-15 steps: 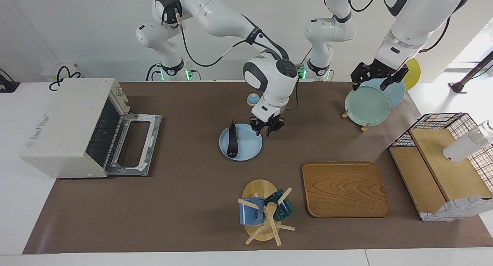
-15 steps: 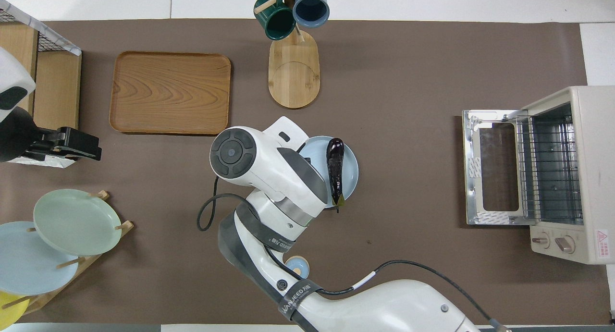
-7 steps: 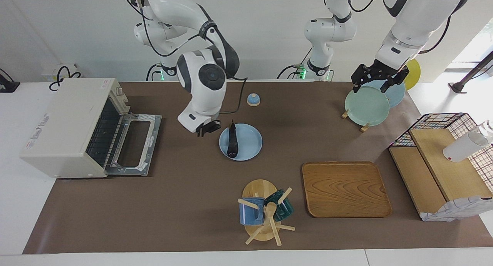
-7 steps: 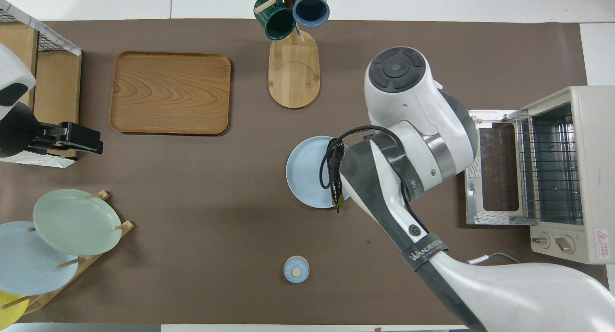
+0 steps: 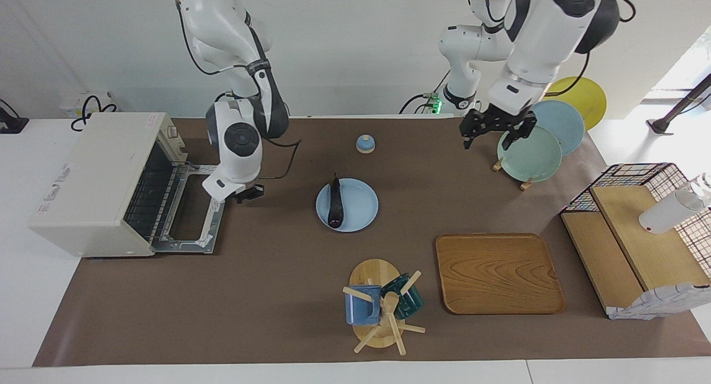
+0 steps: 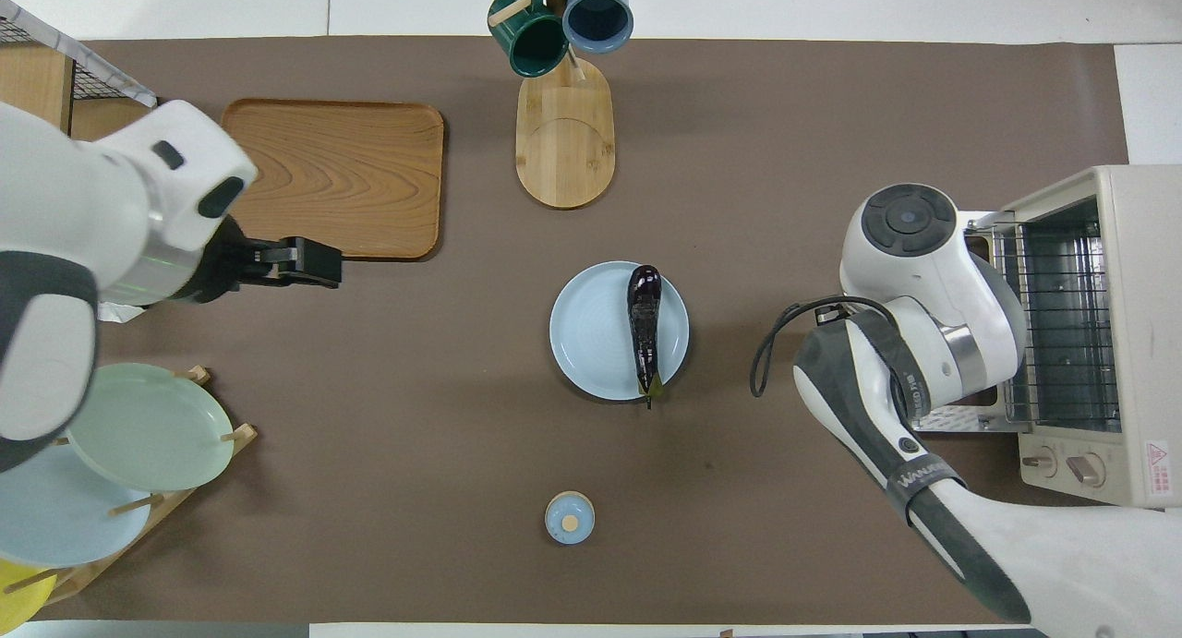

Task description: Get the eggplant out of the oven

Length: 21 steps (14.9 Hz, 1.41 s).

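Note:
The dark purple eggplant (image 5: pixel 335 206) (image 6: pixel 644 324) lies on a light blue plate (image 5: pixel 361 209) (image 6: pixel 591 343) at the middle of the mat, outside the oven. The cream oven (image 5: pixel 94 178) (image 6: pixel 1122 333) stands at the right arm's end of the table. Its glass door (image 5: pixel 191 206) is dropped open and only the bare wire rack (image 6: pixel 1062 324) shows inside. My right gripper (image 5: pixel 247 193) is shut on nothing, just beside the door's free edge; its own wrist hides it in the overhead view. My left gripper (image 5: pixel 492 135) (image 6: pixel 314 261) hangs open and empty beside the plate rack.
A small blue bell (image 5: pixel 365 144) sits nearer to the robots than the plate. A mug tree (image 5: pixel 383 306) and a wooden tray (image 5: pixel 498 273) lie farther out. The rack of plates (image 5: pixel 527 153) and a wire basket with wooden shelves (image 5: pixel 639 228) stand at the left arm's end.
My right arm swung from over the plate to the oven door, and its gripper closed on the way. The left gripper shifted off the plate rack toward the table's middle. The eggplant stayed put.

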Tool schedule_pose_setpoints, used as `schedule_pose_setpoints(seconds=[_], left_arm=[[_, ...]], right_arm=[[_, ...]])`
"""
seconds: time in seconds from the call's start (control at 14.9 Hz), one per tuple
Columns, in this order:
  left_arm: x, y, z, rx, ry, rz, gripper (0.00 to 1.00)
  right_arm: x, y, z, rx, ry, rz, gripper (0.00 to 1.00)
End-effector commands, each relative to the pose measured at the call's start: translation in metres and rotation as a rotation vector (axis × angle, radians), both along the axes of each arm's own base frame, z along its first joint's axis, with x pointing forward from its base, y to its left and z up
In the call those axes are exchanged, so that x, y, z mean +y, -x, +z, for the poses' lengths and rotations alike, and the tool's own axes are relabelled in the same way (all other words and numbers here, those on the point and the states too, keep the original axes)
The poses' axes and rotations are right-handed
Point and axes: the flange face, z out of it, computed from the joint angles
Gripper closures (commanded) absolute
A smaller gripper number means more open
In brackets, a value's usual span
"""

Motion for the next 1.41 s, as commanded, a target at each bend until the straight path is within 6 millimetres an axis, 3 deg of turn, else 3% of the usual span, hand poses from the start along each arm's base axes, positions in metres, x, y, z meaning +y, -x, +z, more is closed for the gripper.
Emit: schedule_pose_setpoints(seconds=[0.0, 0.13, 0.33, 0.47, 0.54, 0.74, 0.87, 1.14, 1.34], left_arm=[[-0.055, 0.010, -0.035, 0.001, 0.035, 0.031, 0.00], [-0.092, 0.013, -0.056, 0.033, 0.114, 0.024, 0.00], [-0.168, 0.034, -0.101, 0.041, 0.124, 0.016, 0.00], [-0.195, 0.047, -0.117, 0.037, 0.127, 0.002, 0.00], [-0.238, 0.062, -0.158, 0.005, 0.102, 0.013, 0.00], [-0.275, 0.068, -0.206, -0.016, 0.095, 0.029, 0.00], [-0.275, 0.063, -0.211, -0.043, 0.116, 0.031, 0.00], [-0.280, 0.063, -0.223, -0.059, 0.132, 0.034, 0.00], [-0.283, 0.061, -0.235, -0.070, 0.141, 0.035, 0.00]], right_arm=[[-0.014, 0.012, 0.004, -0.013, -0.005, 0.019, 1.00], [-0.023, 0.013, -0.002, -0.027, -0.017, 0.017, 1.00], [-0.036, 0.013, -0.006, -0.032, -0.034, 0.047, 1.00], [-0.041, 0.010, -0.004, -0.027, -0.014, 0.098, 1.00], [-0.045, 0.000, 0.018, -0.007, 0.044, 0.154, 1.00], [-0.060, -0.004, 0.092, 0.021, 0.053, 0.182, 1.00], [-0.087, 0.014, 0.141, 0.031, 0.045, 0.203, 1.00], [-0.146, 0.026, 0.167, 0.047, 0.017, 0.258, 1.00], [-0.151, 0.033, 0.178, 0.045, 0.010, 0.251, 1.00]])
